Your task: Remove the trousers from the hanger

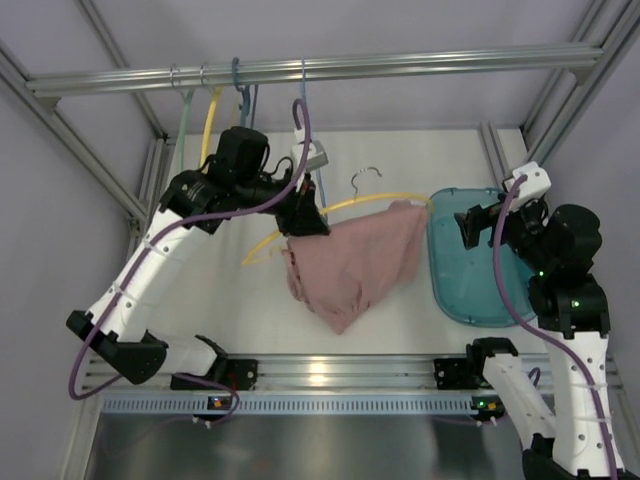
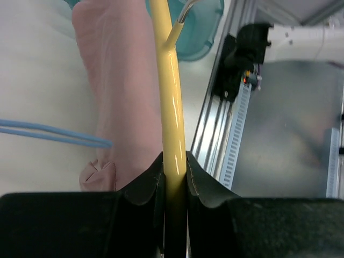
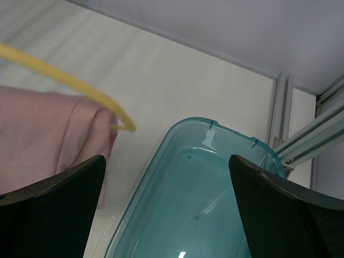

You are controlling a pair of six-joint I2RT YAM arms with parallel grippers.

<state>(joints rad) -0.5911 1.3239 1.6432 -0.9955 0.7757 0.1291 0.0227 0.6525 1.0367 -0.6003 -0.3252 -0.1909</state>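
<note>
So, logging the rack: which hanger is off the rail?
The yellow hanger carrying the pink trousers, clamped in the left gripper; the other hangers hang on the overhead rail.

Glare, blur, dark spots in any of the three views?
Top external: sharp, evenly lit, with glare on the front aluminium rail. Left wrist: bright specular streak down the yellow hanger; the left gripper clamped on it is near-black, little detail. Right wrist: the open right gripper has dark, soft-edged fingers; small glints in the teal bin.
</note>
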